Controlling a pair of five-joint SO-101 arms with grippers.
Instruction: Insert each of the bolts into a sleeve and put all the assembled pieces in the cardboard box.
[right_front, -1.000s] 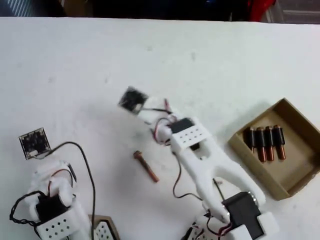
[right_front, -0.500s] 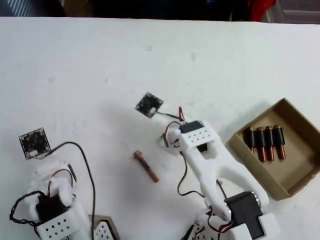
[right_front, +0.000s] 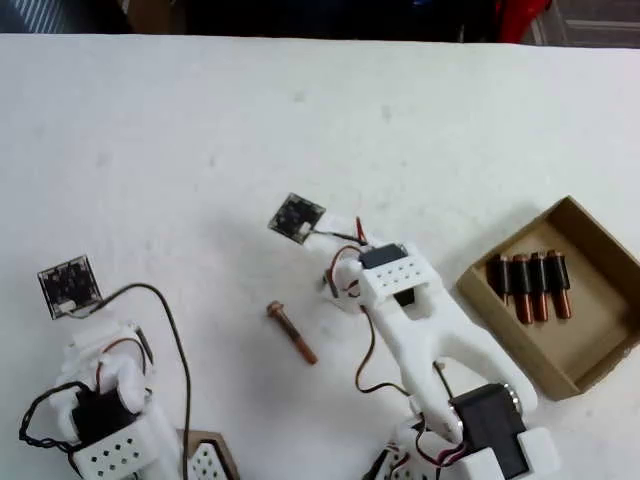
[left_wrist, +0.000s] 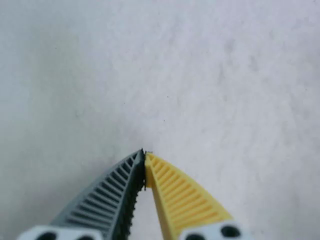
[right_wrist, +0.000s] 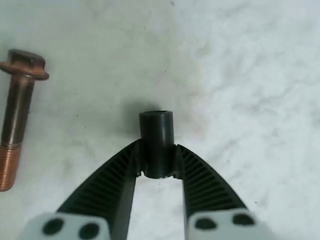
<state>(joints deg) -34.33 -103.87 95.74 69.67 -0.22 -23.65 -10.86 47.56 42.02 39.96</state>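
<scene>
My right gripper (right_wrist: 157, 148) is shut on a short black sleeve (right_wrist: 156, 131), holding it just over the white table. A copper bolt (right_wrist: 17, 115) with a flanged head lies flat beside it, apart from the sleeve. From above, the bolt (right_front: 292, 332) lies left of the right arm (right_front: 400, 290) in the middle of the table. The cardboard box (right_front: 600, 240) at the right holds several assembled pieces (right_front: 528, 286) side by side. My left gripper (left_wrist: 145, 154) is shut on nothing over bare table; its arm (right_front: 100, 400) stands at the lower left.
The white table (right_front: 300, 110) stretches wide and bare beyond the arms. A small cardboard piece (right_front: 205, 455) shows at the front edge beside the left arm. Loose cables hang from both arms.
The right arm swung to the right and drew back a little, its wrist camera now nearer the box side. The bolt and the left arm stayed put.
</scene>
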